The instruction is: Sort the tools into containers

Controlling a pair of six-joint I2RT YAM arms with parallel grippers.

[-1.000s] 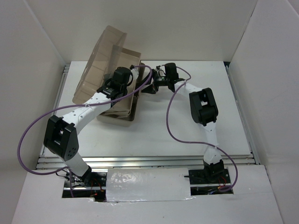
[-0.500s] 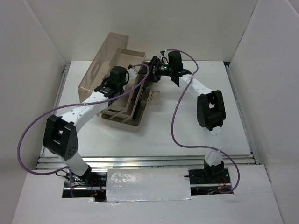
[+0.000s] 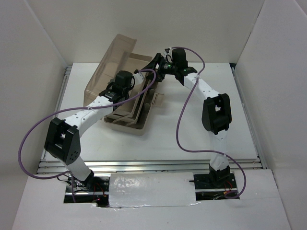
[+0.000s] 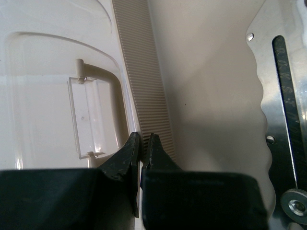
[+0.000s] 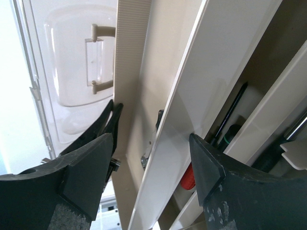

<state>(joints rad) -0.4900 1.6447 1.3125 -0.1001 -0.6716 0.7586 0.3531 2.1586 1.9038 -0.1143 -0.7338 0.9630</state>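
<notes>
Between the black fingers of your left gripper [image 4: 142, 149] sits a thin pale edge. The jaws are pinched together on the ribbed beige strip [image 4: 144, 72] that runs along the side of the translucent brownish lid [image 4: 43, 96]. Just past the fingertips, set into that lid, you can see the pale clear handle [image 4: 93, 115]. On the other side of the strip lies a smooth beige tray floor [image 4: 211, 96]. At its right edge is a flat silver metal tool [image 4: 283, 120] with a wavy edge and a long slot.

Your right gripper [image 5: 148, 160] has its fingers wide apart and holds nothing. The long pale tray wall [image 5: 192, 96] runs up between them, nearer the right finger; you cannot tell from this view whether it touches. Beyond that wall, in a deeper compartment, lie a thin black screwdriver shaft [image 5: 231, 112], a dark green handle [image 5: 233, 132] and a red handle [image 5: 188, 178].

From above, the beige plastic toolbox [image 3: 125, 123] sits left of centre on the white table [image 3: 192, 134], with its lid raised and leaning away to the far left. Your left arm reaches into the box from the near side, and your right arm bends over its far right corner.
</notes>
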